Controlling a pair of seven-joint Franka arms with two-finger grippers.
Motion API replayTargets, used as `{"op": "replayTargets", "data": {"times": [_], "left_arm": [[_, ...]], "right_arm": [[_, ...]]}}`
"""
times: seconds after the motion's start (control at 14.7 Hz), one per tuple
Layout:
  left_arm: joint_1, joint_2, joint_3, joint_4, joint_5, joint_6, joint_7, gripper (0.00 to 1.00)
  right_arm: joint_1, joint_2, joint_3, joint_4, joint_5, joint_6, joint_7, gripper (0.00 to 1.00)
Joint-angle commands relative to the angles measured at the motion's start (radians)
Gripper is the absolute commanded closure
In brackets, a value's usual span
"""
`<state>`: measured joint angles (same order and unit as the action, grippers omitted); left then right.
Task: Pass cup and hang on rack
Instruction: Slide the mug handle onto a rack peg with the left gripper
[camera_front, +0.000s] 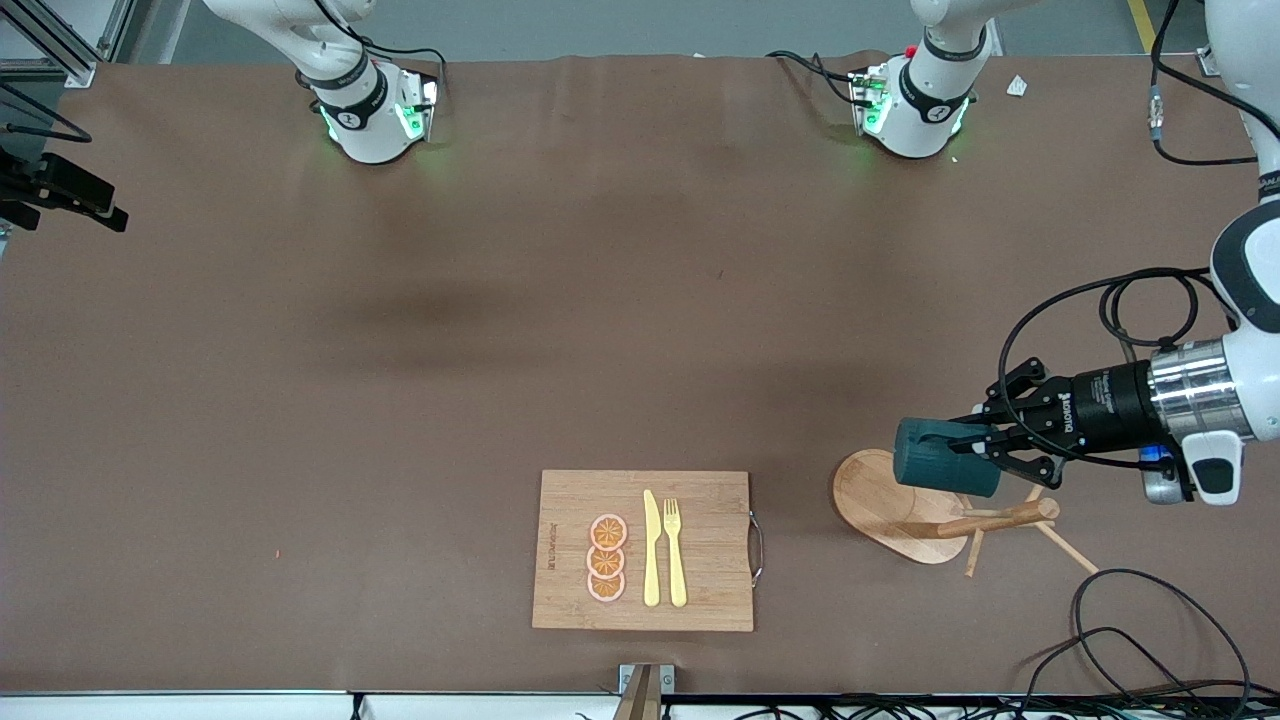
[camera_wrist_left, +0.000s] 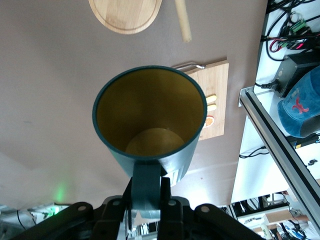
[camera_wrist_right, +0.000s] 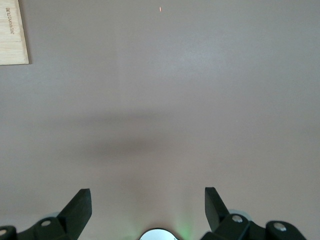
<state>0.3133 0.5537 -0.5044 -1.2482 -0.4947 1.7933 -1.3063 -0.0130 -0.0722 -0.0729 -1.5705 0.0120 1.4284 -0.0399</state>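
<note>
The dark teal cup (camera_front: 940, 458) lies on its side in the air, held by its handle in my left gripper (camera_front: 995, 447), which is shut on it. It hangs over the oval base (camera_front: 880, 500) of the wooden rack, beside the rack's post (camera_front: 1000, 520) and pegs. In the left wrist view the cup (camera_wrist_left: 150, 120) shows its yellowish inside, my left gripper (camera_wrist_left: 146, 197) clamps the handle, and the rack base (camera_wrist_left: 125, 15) lies past the cup's mouth. My right gripper (camera_wrist_right: 148, 205) is open and empty over bare table; it shows at the left edge of the front view.
A bamboo cutting board (camera_front: 700, 590) with a yellow knife (camera_front: 651, 550), a fork (camera_front: 675, 550) and orange slices (camera_front: 607, 558) lies near the table's front edge. Its corner shows in the right wrist view (camera_wrist_right: 12, 32). Black cables (camera_front: 1130, 620) lie near the rack.
</note>
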Motion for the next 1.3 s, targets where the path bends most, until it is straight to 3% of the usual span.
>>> {"op": "replayTargets", "data": {"times": [0.0, 0.2, 0.61, 1.23], "left_arm": [[0.007, 0.02, -0.005, 0.009, -0.071, 0.017, 0.012, 1.0], [0.038, 0.055, -0.003, 0.007, -0.174, 0.047, 0.047, 1.0], [0.058, 0.103, -0.002, 0.007, -0.26, 0.086, 0.041, 1.0], [0.062, 0.14, 0.0, 0.004, -0.294, 0.11, 0.048, 1.0]], "right_arm": [[0.002, -0.012, 0.002, -0.01, -0.007, -0.002, 0.003, 0.0], [0.002, -0.012, 0.002, -0.01, -0.007, -0.002, 0.003, 0.0], [0.002, -0.015, 0.002, -0.01, -0.007, 0.0, 0.005, 0.0], [0.004, -0.015, 0.004, -0.011, 0.002, -0.005, 0.008, 0.0]]}}
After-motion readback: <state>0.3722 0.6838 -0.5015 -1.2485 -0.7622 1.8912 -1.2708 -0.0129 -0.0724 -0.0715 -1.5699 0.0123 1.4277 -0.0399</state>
